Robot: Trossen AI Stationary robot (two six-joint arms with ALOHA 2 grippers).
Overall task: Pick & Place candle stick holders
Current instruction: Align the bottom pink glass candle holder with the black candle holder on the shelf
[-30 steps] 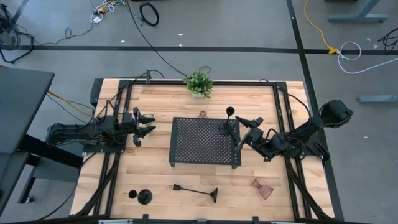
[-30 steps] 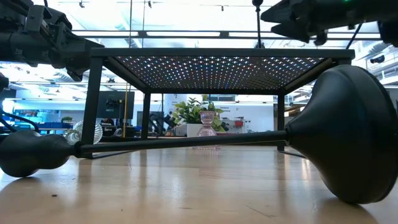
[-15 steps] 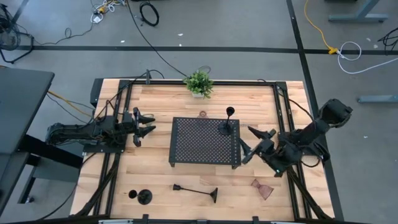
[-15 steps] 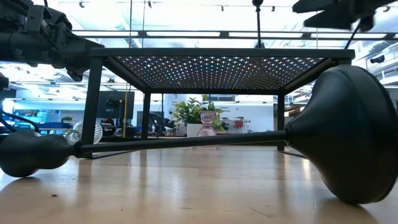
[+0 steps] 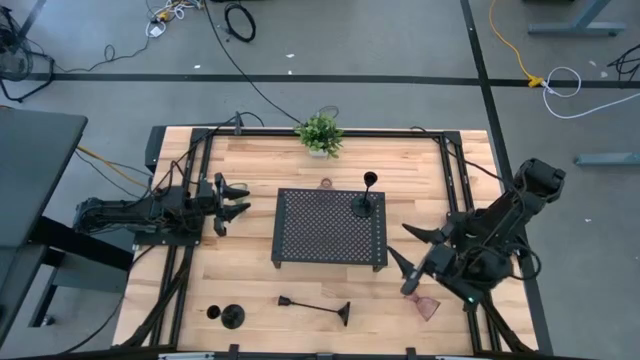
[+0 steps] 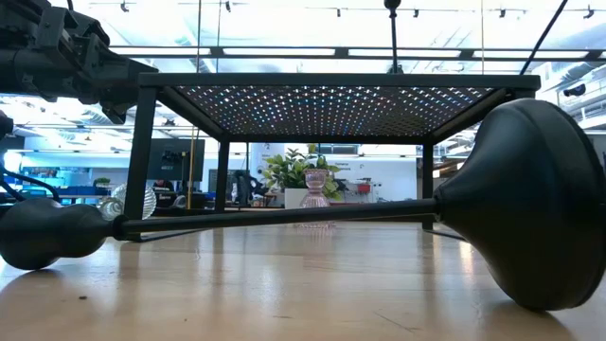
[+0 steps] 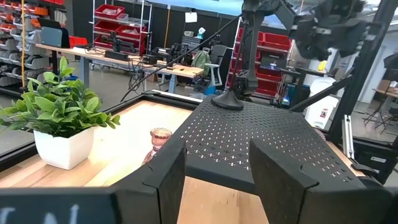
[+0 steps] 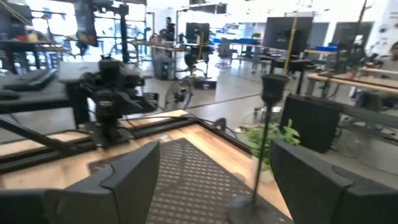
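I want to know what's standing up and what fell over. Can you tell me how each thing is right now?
Tall holder on tray: upright.
Long holder near front edge: lying on its side.
Short black holder: upright.
Pink cup by right arm: tipped over.
Pink cup by plant: upright.
Plant: upright.
Left gripper: fingers open, empty.
Right gripper: fingers open, empty.

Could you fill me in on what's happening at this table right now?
One slim black stemmed candle holder already stands upright on the black perforated tray. The right gripper, open and empty, is beside the tray, close to the short pinkish glass cup at the near edge. Another black stemmed holder lies on its side in front of the tray, and a shorter black one sits to its left. The left gripper waits open at the tray's left.
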